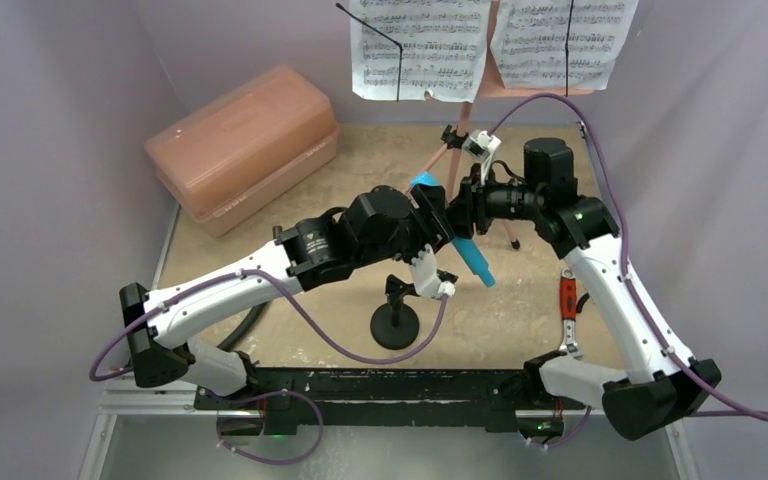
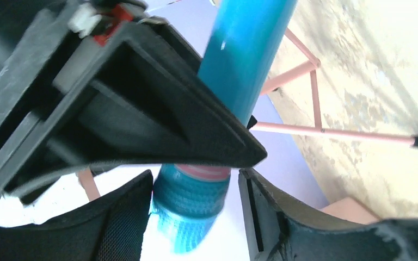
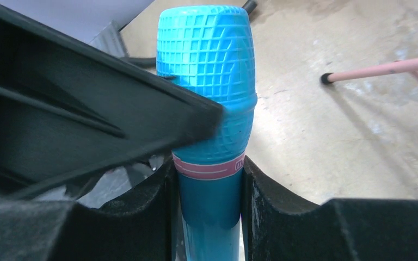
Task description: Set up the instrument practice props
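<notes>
Beige mottled table (image 1: 520,335) walled in lavender, with the pink music stand (image 1: 457,150) upright at the back carrying two sheet-music pages (image 1: 420,45), and a translucent pink case (image 1: 245,145) at back left. Aloft over mid-table, the cyan toy microphone (image 1: 477,265) lies tilted between both arms, apparently for a hand-to-hand transfer. The right gripper (image 3: 209,182) pinches the handle just below the pink band. The left gripper (image 2: 193,187) brackets the meshed head with a sliver of light on one side, so its hold cannot be told. The black round-based mic stand (image 1: 395,320) waits unfilled near the front edge, beneath the left forearm. Bare surface lies to its right, bordered by a tripod leg (image 3: 381,69) and a red-handled tool (image 1: 567,295).
</notes>
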